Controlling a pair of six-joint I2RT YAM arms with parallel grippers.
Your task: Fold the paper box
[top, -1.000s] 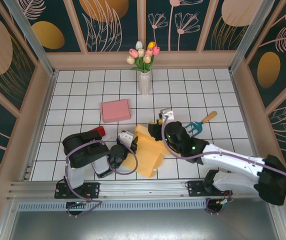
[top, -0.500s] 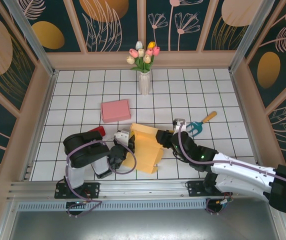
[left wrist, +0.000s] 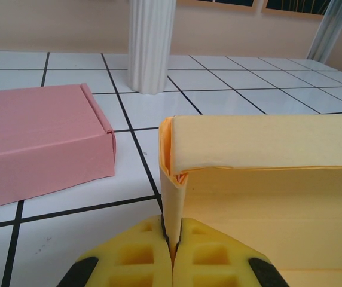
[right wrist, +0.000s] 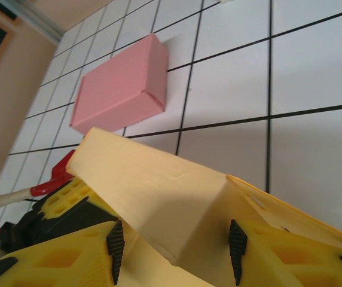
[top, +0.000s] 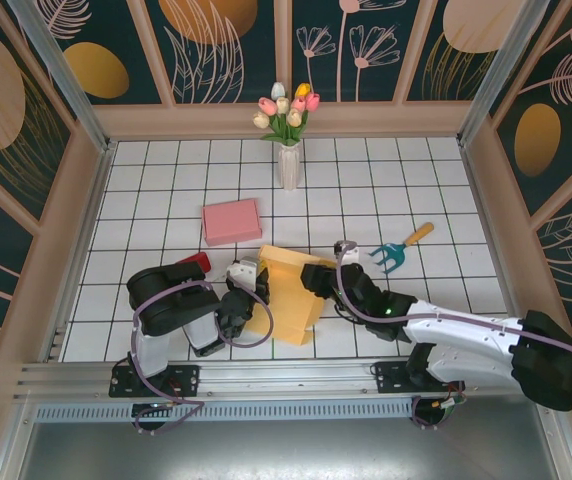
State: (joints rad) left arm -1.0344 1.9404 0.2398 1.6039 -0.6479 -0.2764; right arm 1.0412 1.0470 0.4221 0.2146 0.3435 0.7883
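Right tool [top: 312, 276] slid onto paper box [top: 286, 305], rake [top: 391, 256] nearby.

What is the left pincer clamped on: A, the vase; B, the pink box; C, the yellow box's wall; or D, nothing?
C: in the left wrist view, the left pincer is shut on the upright corner edge of the yellow box.

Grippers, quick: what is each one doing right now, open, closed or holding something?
Left gripper: closed, pinching the box by its wall.
Right gripper: jaws apart around a box flap; whether it grips cannot be told.
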